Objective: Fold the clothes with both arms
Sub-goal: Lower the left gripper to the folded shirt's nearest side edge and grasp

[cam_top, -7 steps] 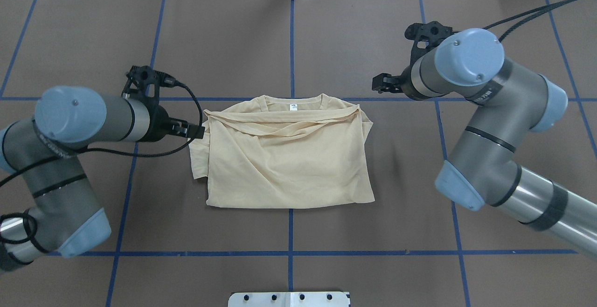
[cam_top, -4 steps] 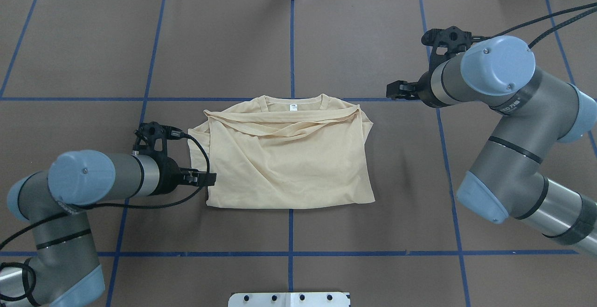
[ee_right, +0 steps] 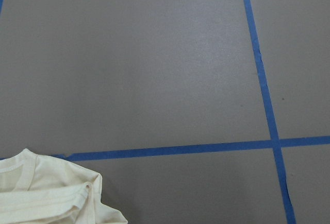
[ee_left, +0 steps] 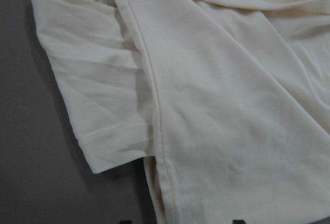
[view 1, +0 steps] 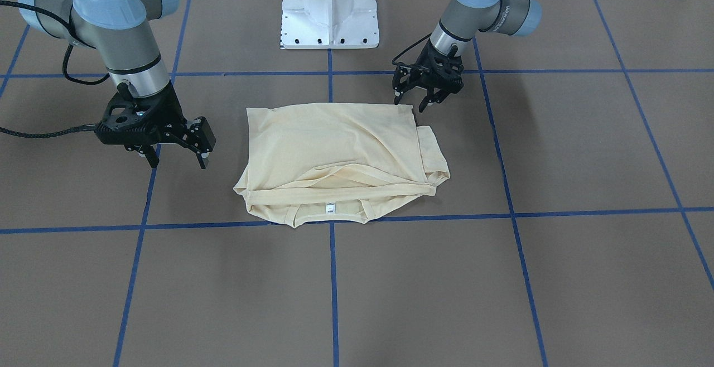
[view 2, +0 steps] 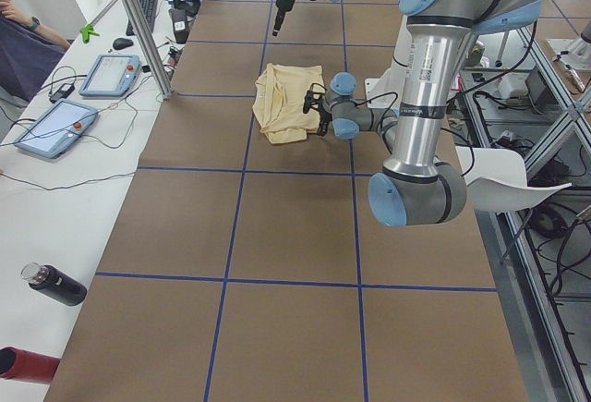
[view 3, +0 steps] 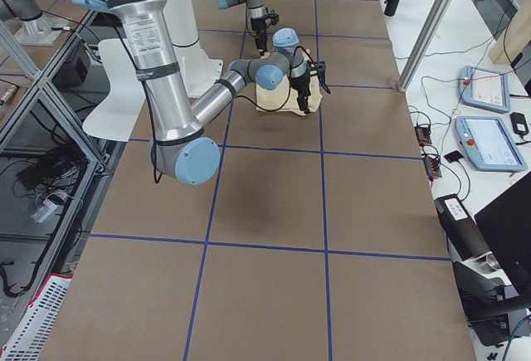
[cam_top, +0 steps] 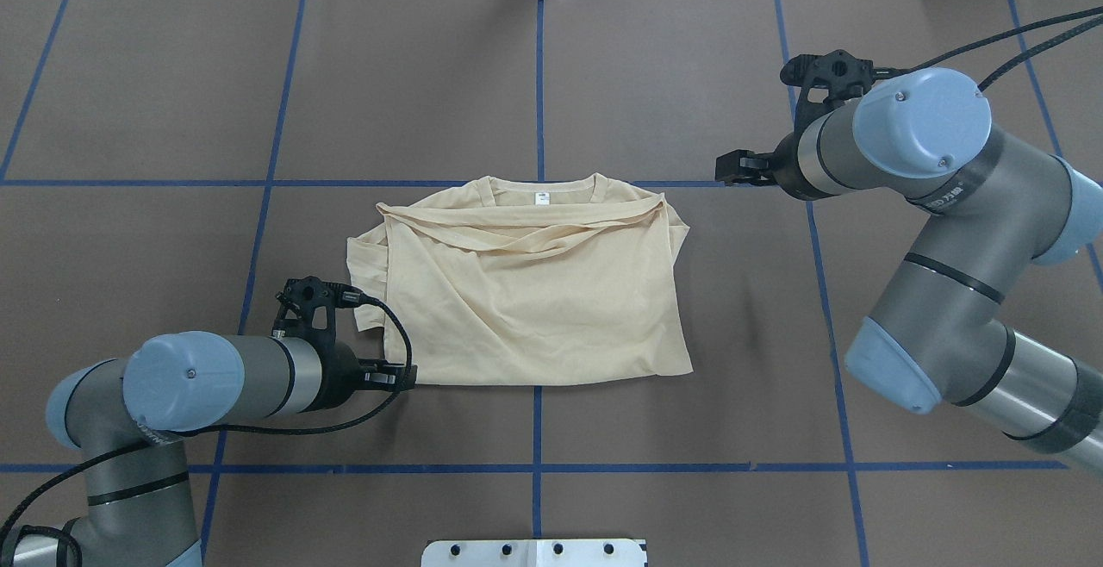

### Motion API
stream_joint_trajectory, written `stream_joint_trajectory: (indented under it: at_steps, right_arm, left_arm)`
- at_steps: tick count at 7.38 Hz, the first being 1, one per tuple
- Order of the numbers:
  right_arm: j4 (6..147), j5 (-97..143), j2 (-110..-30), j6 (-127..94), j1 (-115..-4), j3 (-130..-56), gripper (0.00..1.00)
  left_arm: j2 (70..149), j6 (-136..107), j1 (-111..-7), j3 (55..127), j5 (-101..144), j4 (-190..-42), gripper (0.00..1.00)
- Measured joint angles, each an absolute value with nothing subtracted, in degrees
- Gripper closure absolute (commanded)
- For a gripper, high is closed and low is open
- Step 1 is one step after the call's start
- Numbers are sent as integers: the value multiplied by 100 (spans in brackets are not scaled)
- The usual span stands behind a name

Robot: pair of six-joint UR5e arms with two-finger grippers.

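overhead exterior, folded cream shirt, wrinkled

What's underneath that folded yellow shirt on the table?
Around the shirt only the brown table shows; a blue tape line vanishes beneath it and reappears. A folded layer pokes out at one side. Anything else underneath is covered.

I'm driving a rig in a robotics lab: under the left gripper the table wears brown sheeting gridded with blue tape lines. Beyond that gripper, away from the white pedestal behind it, a white bench holds teach pendants. An aluminium post rises there, and a person sits at it.
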State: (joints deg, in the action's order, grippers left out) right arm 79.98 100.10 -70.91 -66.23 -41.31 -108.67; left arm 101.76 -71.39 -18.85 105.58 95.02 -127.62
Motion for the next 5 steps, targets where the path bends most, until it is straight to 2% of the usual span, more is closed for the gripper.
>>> stream_joint_trajectory:
  at_steps: [3, 4, 5]
  right_arm:
    - [7998, 10000, -7086, -6646, -4124, -10858, 0]
    - [7998, 9996, -7089, -6657, -4122, -10853, 0]
    - [7998, 9992, -7094, -6674, -4122, -10851, 0]
  left_arm:
    - [10218, -7140, -1825, 10518, 9501, -12762, 77]
    - [10219, -7138, -1822, 10517, 9499, -12760, 100]
    - [10214, -7133, -1822, 10518, 9496, -12756, 100]
